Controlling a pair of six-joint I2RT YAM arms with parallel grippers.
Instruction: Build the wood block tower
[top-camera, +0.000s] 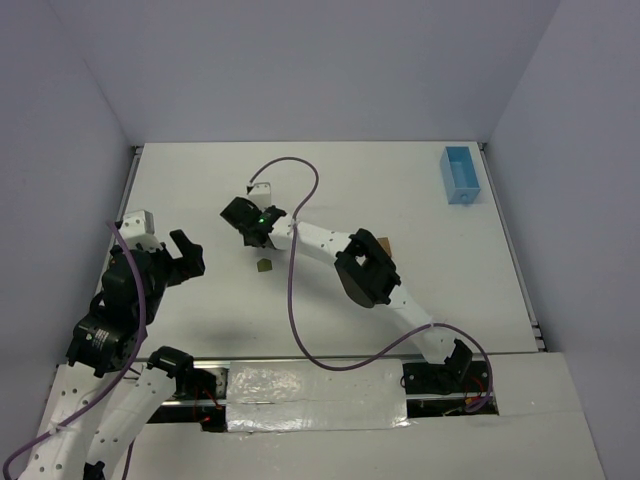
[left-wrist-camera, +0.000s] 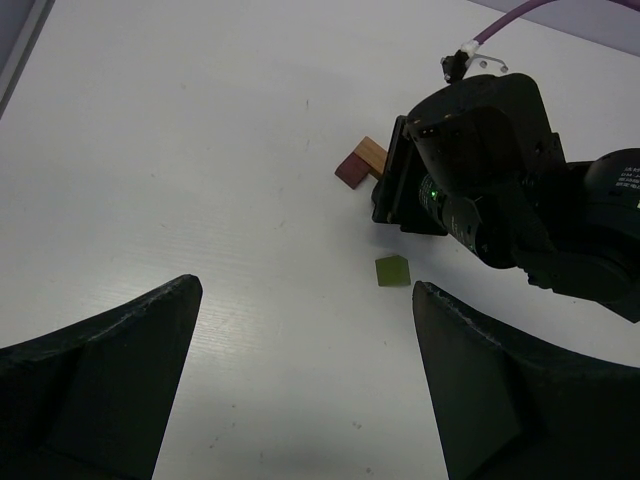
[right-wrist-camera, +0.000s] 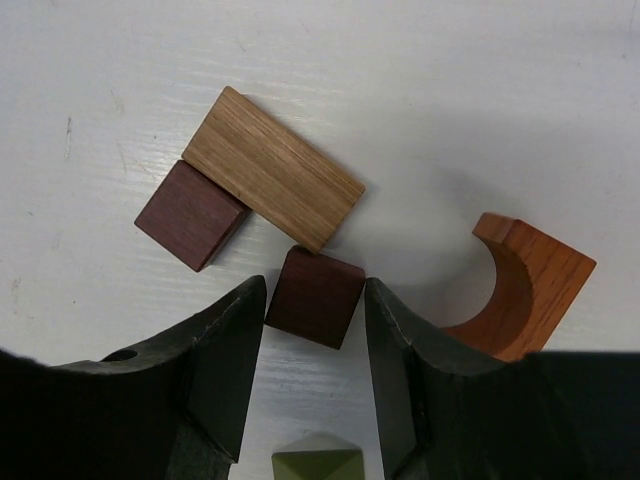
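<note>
One tan plank (right-wrist-camera: 272, 167) lies flat on the table (right-wrist-camera: 480, 90); two dark brown cubes touch it (side cube (right-wrist-camera: 192, 215), corner cube (right-wrist-camera: 315, 296)), while one orange arch (right-wrist-camera: 525, 285) and one green block (right-wrist-camera: 318, 458) lie apart from it. The right gripper (right-wrist-camera: 314, 290), arm outstretched, brackets the corner cube; I cannot tell whether it is clamped. The left gripper (left-wrist-camera: 305, 290), arm folded back, has its jaws wide apart.

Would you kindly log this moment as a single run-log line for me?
right gripper astride dark brown cube, grip unconfirmed | left gripper open, empty | no tower visible yet
</note>
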